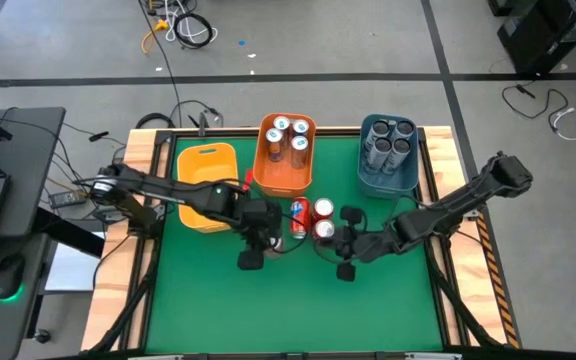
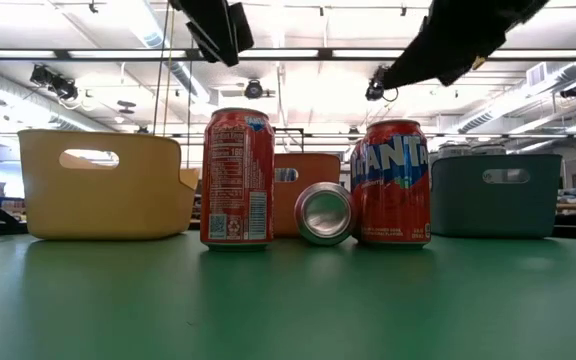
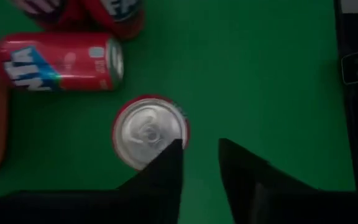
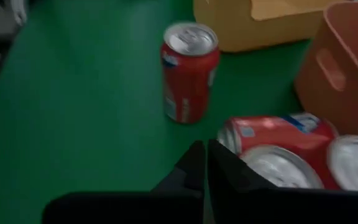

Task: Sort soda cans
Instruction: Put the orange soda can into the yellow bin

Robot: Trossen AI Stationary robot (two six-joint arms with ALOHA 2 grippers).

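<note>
jaws above red cans (image 1: 311, 220) — empty

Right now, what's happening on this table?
Two arms are sorting soda cans into bins. The orange bin holds brownish-orange cans and the blue bin holds dark grey cans; the yellow bin looks empty. The red cans remain on the green mat, three of them upright and one on its side. The left end effector hovers open beside an upright red can, holding nothing. The right end effector is shut, empty, near the others.
</note>
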